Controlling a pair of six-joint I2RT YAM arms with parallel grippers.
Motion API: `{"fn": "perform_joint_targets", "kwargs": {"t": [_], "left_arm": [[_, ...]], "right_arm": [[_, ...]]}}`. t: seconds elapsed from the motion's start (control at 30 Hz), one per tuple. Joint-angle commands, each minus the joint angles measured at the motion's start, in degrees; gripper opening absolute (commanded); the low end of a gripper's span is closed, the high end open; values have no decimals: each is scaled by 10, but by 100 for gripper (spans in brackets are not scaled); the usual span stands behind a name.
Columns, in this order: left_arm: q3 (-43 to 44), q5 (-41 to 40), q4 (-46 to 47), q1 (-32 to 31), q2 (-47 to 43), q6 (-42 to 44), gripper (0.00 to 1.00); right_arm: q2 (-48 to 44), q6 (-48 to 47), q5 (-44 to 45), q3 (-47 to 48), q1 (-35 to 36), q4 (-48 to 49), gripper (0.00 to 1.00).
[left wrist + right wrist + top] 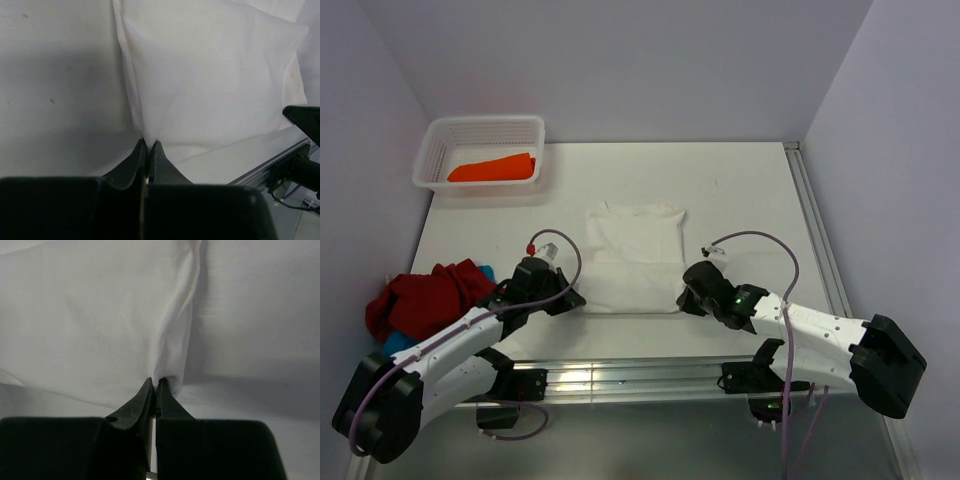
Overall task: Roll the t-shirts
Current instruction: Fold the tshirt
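Note:
A white t-shirt [635,255] lies folded into a rough square at the table's middle, its print hidden. My left gripper [576,297] is shut on its near left corner; the wrist view shows the cloth [210,75] pinched between the jaws [148,142]. My right gripper [684,296] is shut on its near right corner, where the cloth [100,315] bunches between the jaws [155,381]. A red t-shirt [430,297] lies crumpled at the left edge with a blue one [398,343] under it. An orange t-shirt [492,168] lies rolled in the basket.
A white mesh basket [480,135] stands at the table's back left corner. An aluminium rail [620,375] runs along the near edge and another along the right side [815,230]. Walls close in on the left, back and right.

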Motion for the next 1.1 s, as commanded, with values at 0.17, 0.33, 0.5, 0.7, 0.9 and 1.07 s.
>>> {"fn": "perform_joint_targets", "kwargs": {"t": [0.17,0.33,0.5,0.7,0.9,1.07], "left_arm": [[21,40,-36,-1,33,-17,0],[67,29,-79,0,24,-20,0],[121,3,-139,2,23,-15,2],[152,37,-150,49,48,7,1],[193,47,-159,76,88,32,2],[225,63,-147,91,135,50,2]], "right_arm": [[-32,-19,12,49,4,-123,0],[-31,-38,19,89,2,-159,0],[-8,-62,21,123,-2,-174,0],[15,-95,12,165,-27,-184,0],[36,-131,-15,200,-61,-184,0],[65,-160,-54,221,-108,-169,0]]}}
